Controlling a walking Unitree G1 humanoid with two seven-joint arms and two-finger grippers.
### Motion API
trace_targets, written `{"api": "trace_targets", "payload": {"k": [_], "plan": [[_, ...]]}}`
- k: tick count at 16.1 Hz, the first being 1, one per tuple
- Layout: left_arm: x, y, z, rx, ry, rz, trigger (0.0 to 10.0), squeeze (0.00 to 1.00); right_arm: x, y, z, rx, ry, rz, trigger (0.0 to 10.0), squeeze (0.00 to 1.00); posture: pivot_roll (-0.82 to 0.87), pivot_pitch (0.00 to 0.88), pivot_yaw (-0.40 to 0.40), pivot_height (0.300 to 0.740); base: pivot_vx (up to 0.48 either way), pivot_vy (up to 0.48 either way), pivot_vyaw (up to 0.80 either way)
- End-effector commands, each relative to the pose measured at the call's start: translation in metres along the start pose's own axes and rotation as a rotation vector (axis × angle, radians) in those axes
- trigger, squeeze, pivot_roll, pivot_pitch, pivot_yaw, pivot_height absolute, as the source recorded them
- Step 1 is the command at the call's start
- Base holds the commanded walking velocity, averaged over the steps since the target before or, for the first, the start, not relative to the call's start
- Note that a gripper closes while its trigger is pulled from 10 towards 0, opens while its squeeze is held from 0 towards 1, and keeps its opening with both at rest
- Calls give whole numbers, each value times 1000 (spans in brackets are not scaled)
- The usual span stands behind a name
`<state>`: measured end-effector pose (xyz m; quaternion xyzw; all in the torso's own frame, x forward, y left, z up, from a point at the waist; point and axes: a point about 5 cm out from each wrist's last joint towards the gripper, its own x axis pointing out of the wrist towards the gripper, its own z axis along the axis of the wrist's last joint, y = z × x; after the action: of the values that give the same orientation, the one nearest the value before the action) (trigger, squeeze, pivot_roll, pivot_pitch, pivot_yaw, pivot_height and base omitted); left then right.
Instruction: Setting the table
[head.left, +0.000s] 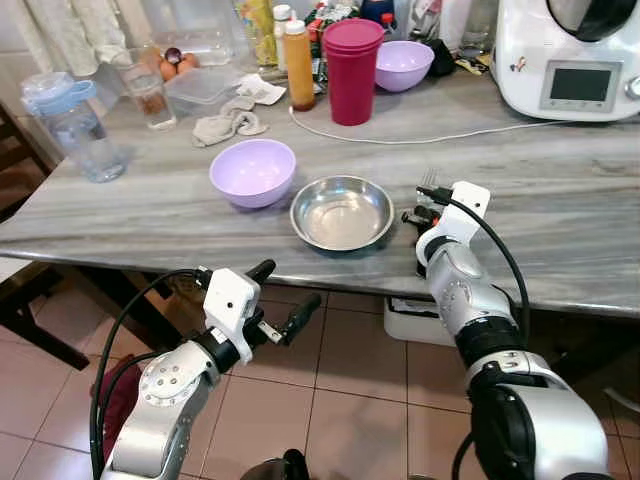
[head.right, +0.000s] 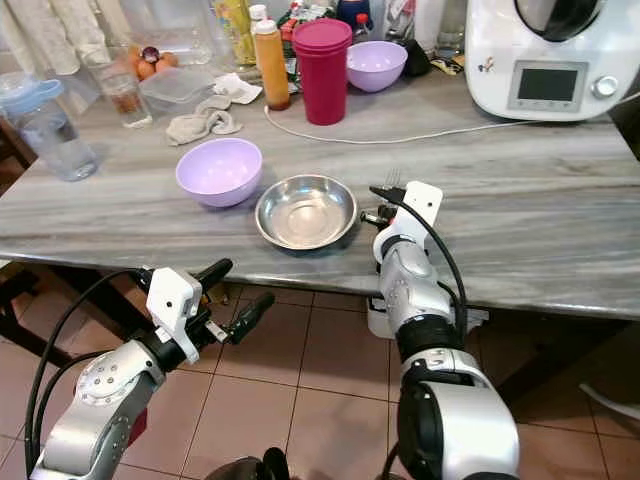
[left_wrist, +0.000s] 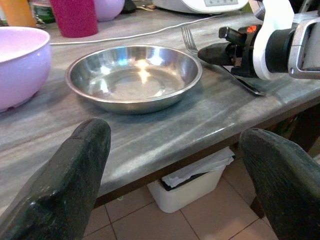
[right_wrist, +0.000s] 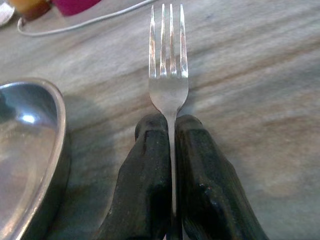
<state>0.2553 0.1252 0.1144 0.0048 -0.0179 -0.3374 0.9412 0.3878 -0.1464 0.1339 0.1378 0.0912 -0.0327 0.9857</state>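
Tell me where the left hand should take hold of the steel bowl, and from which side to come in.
Grip the rim of the steel bowl on its near edge, coming from the table's front edge, probably one finger inside and one outside. The bowl is shallow with a thin flared lip, too wide to span. The lavender bowl crowds one side, and the right hand, shut on the fork, the other. The left hand hangs open just past the table edge.

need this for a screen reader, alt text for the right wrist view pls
The right gripper holds a silver fork by its neck between two shut black fingers, tines pointing away over a grey streaked table. The rim of a steel bowl sits beside it, apart from the fork.
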Motion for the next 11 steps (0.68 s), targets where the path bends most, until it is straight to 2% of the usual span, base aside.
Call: {"api": "trace_targets", "payload": {"k": [1,2,3,4,5,9,11], "plan": [[-2,1,0,5,8,10,10000,0,0,3,-8,-40,40,15,10000,75,-106,123,86,740,0,0,0],[-2,1,0,4,9,12,10000,0,0,1,-11,-68,54,20,10000,75,-106,124,87,740,0,0,0],[-2,1,0,3,10,12,10000,0,-1,0,-13,-73,66,23,10000,192,-108,125,87,740,0,0,0],[-2,0,-1,2,12,12,10000,0,0,0,-14,-85,74,29,10000,804,-110,126,88,740,0,0,0],[-2,0,-1,3,14,11,10000,0,-1,1,-15,-111,69,36,10000,1000,-110,126,88,740,0,0,0],[-2,1,-1,7,18,4,10000,0,-2,-2,-16,-115,59,26,10000,1000,-112,126,92,740,0,0,0],[-1,1,-1,10,19,3,10000,0,-2,-3,-8,-134,4,24,10000,1000,-111,126,94,740,0,0,0]]}}
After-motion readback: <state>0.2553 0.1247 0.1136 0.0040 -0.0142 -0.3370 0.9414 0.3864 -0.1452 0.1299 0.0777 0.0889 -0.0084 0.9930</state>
